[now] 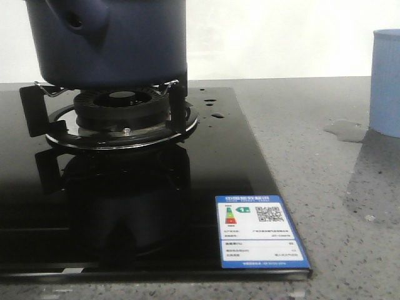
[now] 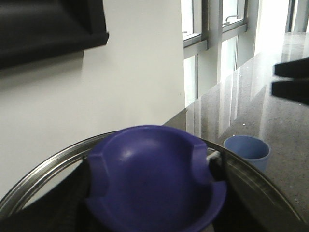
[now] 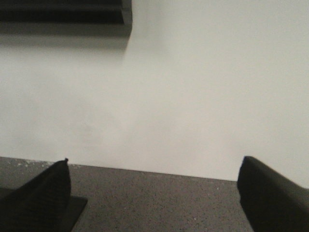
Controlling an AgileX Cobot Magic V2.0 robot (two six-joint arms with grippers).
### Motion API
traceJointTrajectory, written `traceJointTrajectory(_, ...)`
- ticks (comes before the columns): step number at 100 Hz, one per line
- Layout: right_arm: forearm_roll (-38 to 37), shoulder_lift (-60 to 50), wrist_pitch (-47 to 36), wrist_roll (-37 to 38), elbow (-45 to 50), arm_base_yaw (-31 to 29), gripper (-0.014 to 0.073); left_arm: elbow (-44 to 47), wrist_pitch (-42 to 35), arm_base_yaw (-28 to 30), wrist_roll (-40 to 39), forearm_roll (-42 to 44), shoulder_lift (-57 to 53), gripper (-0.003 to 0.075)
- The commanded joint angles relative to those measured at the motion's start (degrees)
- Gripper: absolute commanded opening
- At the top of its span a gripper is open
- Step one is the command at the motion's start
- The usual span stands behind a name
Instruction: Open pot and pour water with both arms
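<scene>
The dark navy pot (image 1: 112, 44) stands on the gas burner (image 1: 122, 109) at the back left, its stubby holed handle (image 1: 74, 20) towards me; its top is out of frame. In the left wrist view my left gripper (image 2: 153, 169) is shut on the lid's blue knob (image 2: 154, 179), a finger on each side, with the lid's steel rim (image 2: 43, 169) around it. I cannot tell whether the lid rests on the pot. My right gripper (image 3: 154, 193) is open wide and empty above the grey counter. Water shows as drops (image 1: 217, 115) on the hob and a wet patch (image 1: 345, 130) on the counter.
The black glass hob (image 1: 187, 187) carries a blue-edged energy label (image 1: 259, 231) at its front right corner. A pale blue ribbed cup (image 1: 386, 81) stands on the grey counter at the right, also in the left wrist view (image 2: 246, 151). A white wall runs behind.
</scene>
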Motion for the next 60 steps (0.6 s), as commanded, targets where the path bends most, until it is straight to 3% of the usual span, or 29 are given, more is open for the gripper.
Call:
traceJointTrajectory(1, 0.0, -2.9, 0.1, 0.0, -3.1, -0.2, 0.0512, -1.8, -0.8, -0.3, 0.0, -6.3, 2.2, 0.0273)
traceJointTrajectory(5, 0.0, -4.1, 2.2, 0.0, -3.6, -0.2, 0.0407, -1.8, -0.8, -0.3, 0.0, -6.5, 3.7, 0.0273)
traceJointTrajectory(15, 0.2, -7.1, 7.4, 0.0, -3.8, -0.2, -0.0023, -1.8, -0.8, -0.3, 0.0, -6.6, 6.9, 0.0273)
traceJointTrajectory(17, 0.5, -7.7, 8.2, 0.0, -3.8, -0.2, -0.0070, -1.8, -0.8, -0.3, 0.0, -6.6, 7.5, 0.0273)
traceJointTrajectory(60, 0.7, -12.6, 14.3, 0.1, -3.8, -0.2, -0.0066, -1.8, 2.5, -1.4, 3.2, -6.5, 14.8, 0.0273)
